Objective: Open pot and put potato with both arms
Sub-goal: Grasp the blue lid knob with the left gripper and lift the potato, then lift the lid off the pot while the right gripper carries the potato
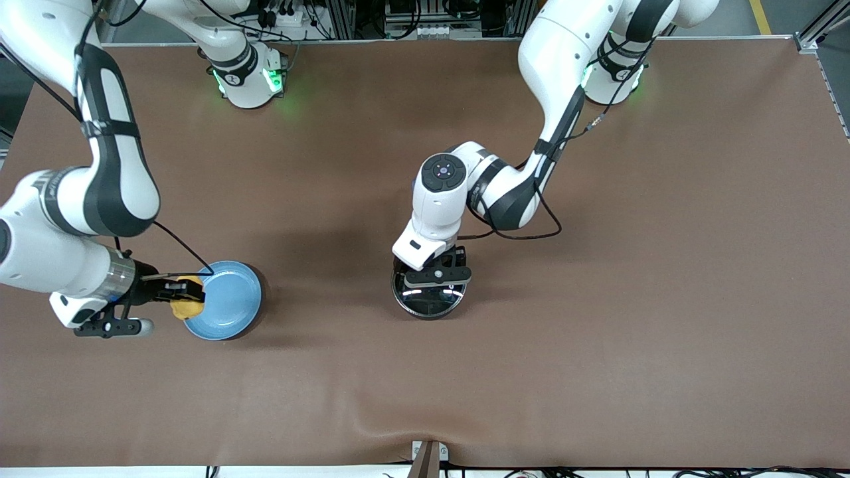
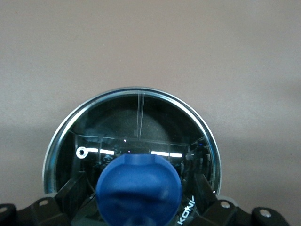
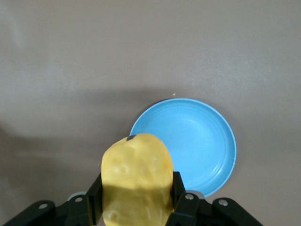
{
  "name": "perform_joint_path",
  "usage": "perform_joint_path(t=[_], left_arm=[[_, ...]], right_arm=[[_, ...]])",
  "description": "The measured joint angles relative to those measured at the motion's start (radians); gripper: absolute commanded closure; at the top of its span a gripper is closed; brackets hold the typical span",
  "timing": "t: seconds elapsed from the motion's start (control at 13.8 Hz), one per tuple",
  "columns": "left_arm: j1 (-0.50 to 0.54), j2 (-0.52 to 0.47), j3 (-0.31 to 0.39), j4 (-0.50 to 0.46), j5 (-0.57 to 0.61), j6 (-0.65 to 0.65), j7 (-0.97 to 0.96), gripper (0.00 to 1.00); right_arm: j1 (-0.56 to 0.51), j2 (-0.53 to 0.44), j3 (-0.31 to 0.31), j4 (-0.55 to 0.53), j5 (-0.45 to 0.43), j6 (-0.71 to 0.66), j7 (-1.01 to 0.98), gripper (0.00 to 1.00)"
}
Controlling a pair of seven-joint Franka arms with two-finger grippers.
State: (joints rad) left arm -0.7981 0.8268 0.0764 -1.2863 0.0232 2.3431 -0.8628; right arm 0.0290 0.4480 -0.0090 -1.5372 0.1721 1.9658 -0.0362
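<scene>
The pot [image 1: 428, 300] stands mid-table with its glass lid [image 2: 141, 122] on; its steel rim [image 2: 51, 155] shows, its handle is hidden. My left gripper [image 1: 439, 264] is lowered over the lid, open, with a finger [image 2: 70, 190] on either side of the blue knob [image 2: 139, 186] and apart from it. The yellow potato [image 3: 136, 176] is clamped between the fingers [image 3: 178, 188] of my right gripper [image 1: 188, 293], which holds it over the edge of the blue plate [image 1: 232, 299] at the right arm's end of the table.
The blue plate [image 3: 202, 141] holds nothing. Brown table cloth lies between plate and pot. A small metal bracket [image 1: 428, 455] sits at the table edge nearest the front camera.
</scene>
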Motion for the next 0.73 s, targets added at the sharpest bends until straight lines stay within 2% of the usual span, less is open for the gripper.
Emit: perform_joint_path(t=[0.15, 0.29, 0.36, 0.44, 0.58, 0.73], left_arm=[[-0.003, 0.008, 0.001, 0.001, 0.0, 0.005, -0.001, 0.0], [-0.003, 0.009, 0.002, 0.002, 0.0, 0.007, -0.006, 0.48], [-0.003, 0.009, 0.002, 0.003, 0.0, 0.007, -0.024, 0.68], [-0.003, 0.009, 0.004, 0.005, 0.0, 0.007, -0.042, 0.84], [-0.005, 0.009, 0.004, 0.012, 0.0, 0.007, -0.063, 0.98], [-0.005, 0.009, 0.005, 0.013, 0.0, 0.007, -0.072, 1.0]], right_arm=[[0.021, -0.017, 0.0, 0.023, 0.0, -0.039, 0.05, 0.59], [0.05, -0.026, 0.001, 0.045, 0.0, -0.066, 0.09, 0.58], [0.06, -0.028, 0.001, 0.054, 0.0, -0.075, 0.103, 0.56], [0.067, -0.029, 0.001, 0.06, 0.0, -0.078, 0.11, 0.56], [0.088, -0.029, 0.001, 0.069, 0.0, -0.079, 0.128, 0.56], [0.112, -0.029, 0.001, 0.081, 0.0, -0.079, 0.151, 0.57]])
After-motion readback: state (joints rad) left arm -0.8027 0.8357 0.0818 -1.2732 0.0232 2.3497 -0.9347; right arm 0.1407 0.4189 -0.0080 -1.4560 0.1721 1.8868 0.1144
